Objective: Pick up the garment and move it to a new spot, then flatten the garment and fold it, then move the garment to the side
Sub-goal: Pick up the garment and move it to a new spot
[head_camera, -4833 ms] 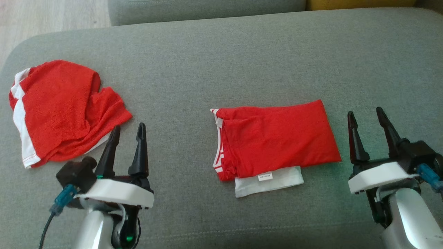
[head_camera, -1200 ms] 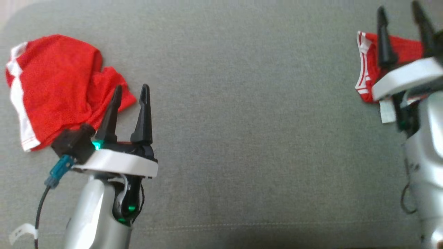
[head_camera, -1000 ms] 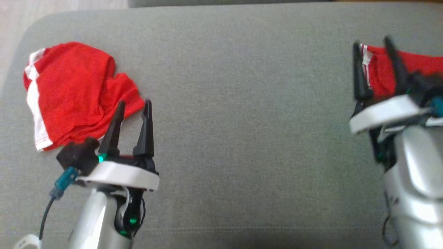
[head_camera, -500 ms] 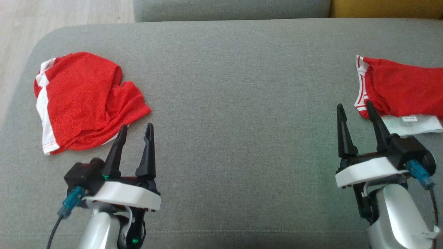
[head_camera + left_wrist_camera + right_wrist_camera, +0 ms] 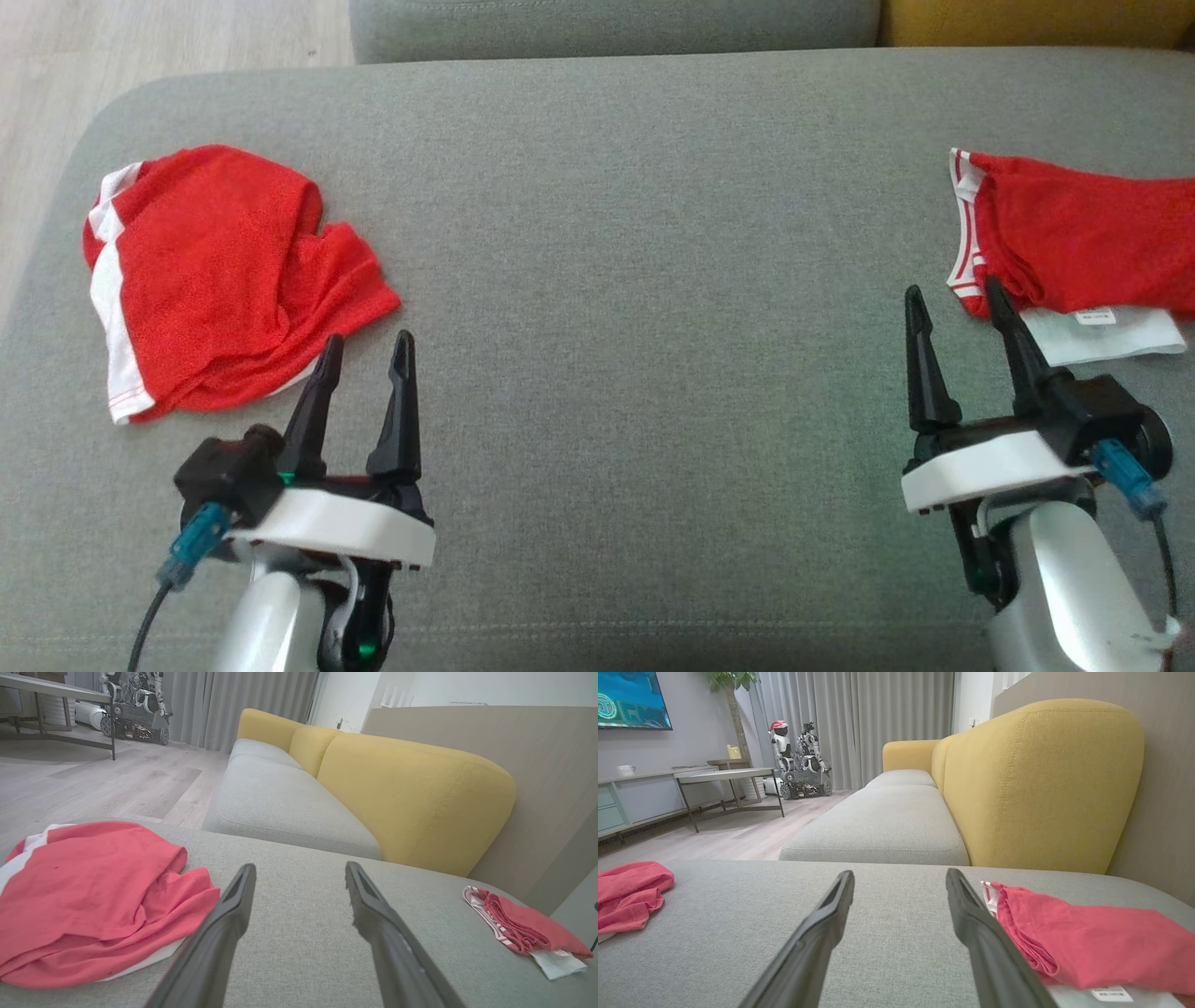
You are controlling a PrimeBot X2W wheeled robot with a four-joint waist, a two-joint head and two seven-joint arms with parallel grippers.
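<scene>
A folded red garment with white trim and a white labelled layer lies flat at the cushion's far right, also seen as the folded garment beside my right fingers. My right gripper is open and empty, just near and left of the garment's striped corner. A crumpled red garment with a white stripe lies at the left. My left gripper is open and empty, its tips just short of that heap's near right edge, seen as the crumpled garment in the left wrist view.
Everything rests on a wide grey cushion. A second grey seat and a yellow backrest lie beyond it. Wooden floor borders the cushion's rounded left corner. A table stands far off.
The folded garment now lies far to the right instead of in the middle. My right gripper, over it earlier, has drawn back to the near side, open. The head camera shifted.
</scene>
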